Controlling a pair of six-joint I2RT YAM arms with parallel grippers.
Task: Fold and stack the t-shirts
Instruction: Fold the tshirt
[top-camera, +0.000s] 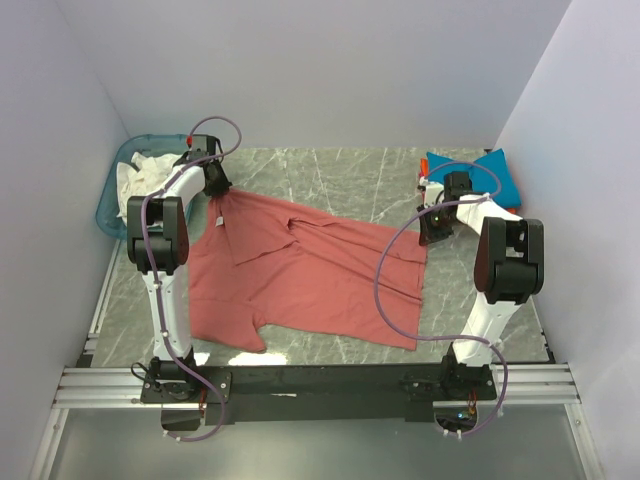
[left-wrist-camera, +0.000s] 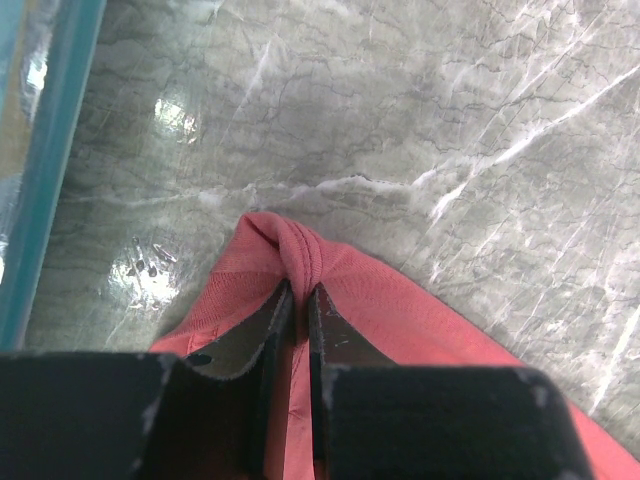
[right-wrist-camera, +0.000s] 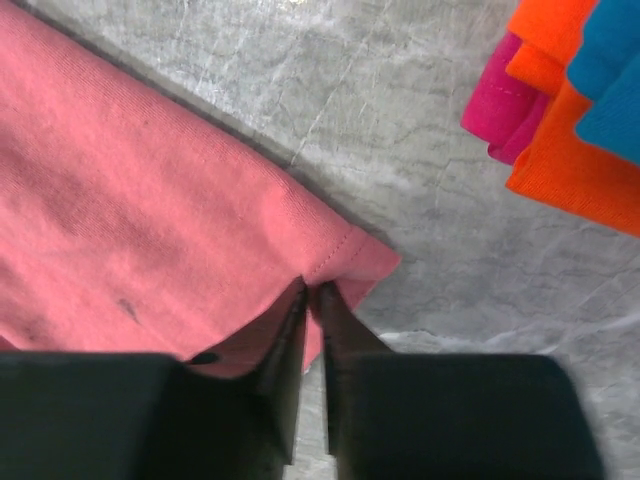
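The dusty-red t-shirt (top-camera: 310, 275) lies spread and partly rumpled across the marble table, its small white neck label (top-camera: 219, 222) near the left arm. My left gripper (top-camera: 215, 186) is shut on a bunched collar edge of the red shirt (left-wrist-camera: 300, 255) at its far-left corner. My right gripper (top-camera: 432, 232) is shut on the hem corner of the red shirt (right-wrist-camera: 340, 262) at its far-right end. Folded teal-blue (top-camera: 480, 172) and orange shirts (right-wrist-camera: 560, 150) sit stacked at the far right.
A translucent teal basket (top-camera: 118, 190) holding white cloth stands at the far left, its rim showing in the left wrist view (left-wrist-camera: 45, 150). A magenta cloth (right-wrist-camera: 500, 115) peeks from the folded stack. White walls close in on both sides.
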